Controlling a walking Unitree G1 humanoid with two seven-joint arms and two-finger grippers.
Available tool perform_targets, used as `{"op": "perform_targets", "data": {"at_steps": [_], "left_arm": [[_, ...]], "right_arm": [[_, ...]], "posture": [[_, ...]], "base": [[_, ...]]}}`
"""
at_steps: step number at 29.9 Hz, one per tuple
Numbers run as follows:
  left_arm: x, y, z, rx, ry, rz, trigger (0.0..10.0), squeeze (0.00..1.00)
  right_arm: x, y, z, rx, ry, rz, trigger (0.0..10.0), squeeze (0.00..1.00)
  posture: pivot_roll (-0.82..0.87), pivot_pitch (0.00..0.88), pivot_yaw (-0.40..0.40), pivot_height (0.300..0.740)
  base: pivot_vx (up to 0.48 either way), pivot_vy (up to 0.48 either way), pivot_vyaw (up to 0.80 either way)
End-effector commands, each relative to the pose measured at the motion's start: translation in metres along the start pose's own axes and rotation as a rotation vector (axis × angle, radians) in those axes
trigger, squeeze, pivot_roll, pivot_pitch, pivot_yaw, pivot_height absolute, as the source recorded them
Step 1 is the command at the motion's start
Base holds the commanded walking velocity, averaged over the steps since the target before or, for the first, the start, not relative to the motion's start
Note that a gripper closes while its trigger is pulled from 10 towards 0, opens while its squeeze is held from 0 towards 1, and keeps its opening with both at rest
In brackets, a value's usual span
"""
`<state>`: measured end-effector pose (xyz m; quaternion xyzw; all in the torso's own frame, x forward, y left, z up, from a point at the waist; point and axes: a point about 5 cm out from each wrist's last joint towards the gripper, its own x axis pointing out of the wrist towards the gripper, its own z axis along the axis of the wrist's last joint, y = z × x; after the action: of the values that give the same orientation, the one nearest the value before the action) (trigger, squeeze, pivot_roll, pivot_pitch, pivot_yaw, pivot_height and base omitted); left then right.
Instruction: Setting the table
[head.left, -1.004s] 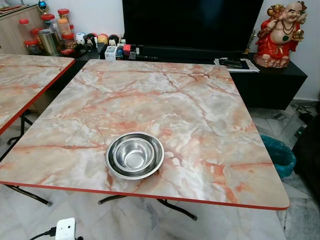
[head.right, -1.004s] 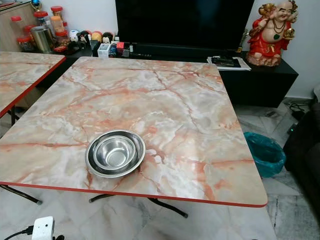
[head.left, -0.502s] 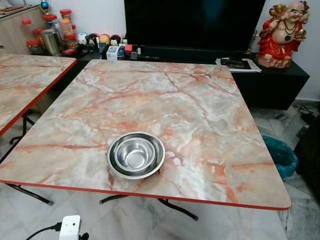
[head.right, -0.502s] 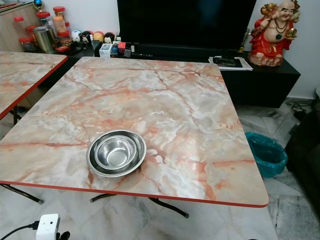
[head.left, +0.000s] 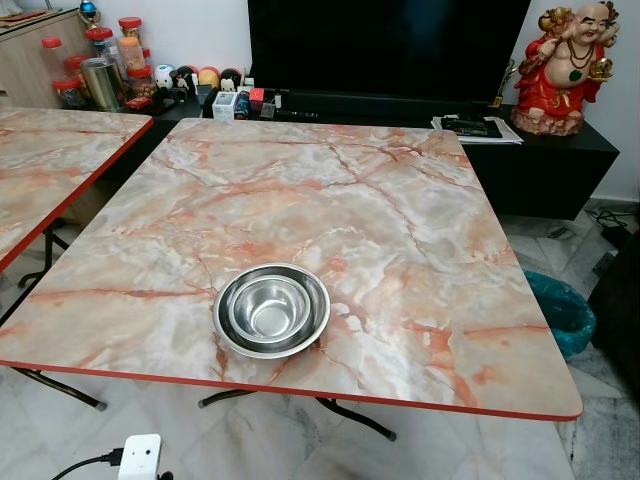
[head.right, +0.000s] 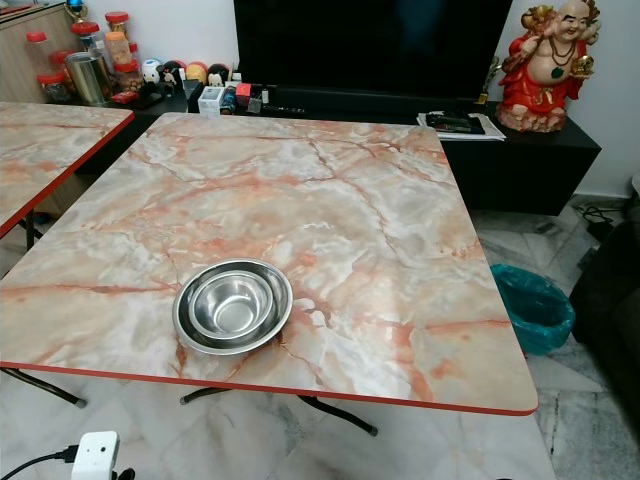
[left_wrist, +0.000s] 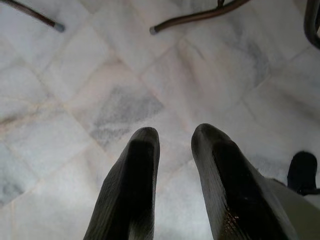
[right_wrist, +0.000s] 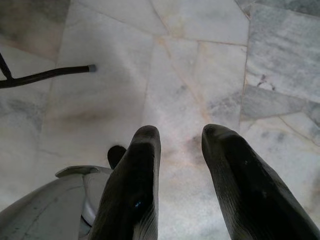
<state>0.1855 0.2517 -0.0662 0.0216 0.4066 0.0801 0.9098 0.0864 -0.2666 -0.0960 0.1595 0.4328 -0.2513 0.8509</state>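
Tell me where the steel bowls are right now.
The nested steel bowls sit on the marble-patterned table, near its front red edge and left of centre in the left eye view.

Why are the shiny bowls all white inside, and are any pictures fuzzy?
Left eye view: sharp; room light glares off the steel bowls. Left wrist view: the left pincer looms dark and soft, the floor is bright. Right wrist view: the same for the right pincer.

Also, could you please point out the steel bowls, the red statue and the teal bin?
steel bowls (head.left: 271, 310): left eye view, floor of the inner bowl.
red statue (head.left: 567, 85): left eye view, its red robe.
teal bin (head.right: 533, 308): right eye view, its liner.
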Motion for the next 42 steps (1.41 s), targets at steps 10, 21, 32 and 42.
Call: {"op": "perform_targets", "data": {"at_steps": [10,21,32,42], "left_arm": [[-0.008,-0.014,-0.036,-0.048,0.119,-0.018,10.0,0.0],[-0.01,-0.007,-0.041,-0.064,0.135,0.02,10.0,0.0],[-0.009,-0.005,-0.036,-0.034,0.124,0.026,10.0,0.0],[-0.008,-0.011,-0.036,-0.027,0.123,0.012,10.0,0.0]], "right_arm": [[-0.001,-0.004,-0.009,-0.002,0.08,-0.005,10.0,0.0],[-0.003,-0.004,-0.012,0.022,0.084,-0.005,10.0,0.0],[-0.002,-0.004,-0.007,-0.008,0.052,-0.008,10.0,0.0],[-0.002,-0.008,-0.002,-0.043,0.026,-0.015,10.0,0.0]], "posture": [[-0.01,0.032,-0.02,0.74],[-0.02,0.0,-0.011,0.74],[-0.02,0.037,-0.03,0.74],[-0.03,0.048,-0.065,0.74]], "base": [[0.0,0.0,0.0],[0.0,0.0,0.0],[0.0,0.0,0.0],[0.0,0.0,0.0]]}}
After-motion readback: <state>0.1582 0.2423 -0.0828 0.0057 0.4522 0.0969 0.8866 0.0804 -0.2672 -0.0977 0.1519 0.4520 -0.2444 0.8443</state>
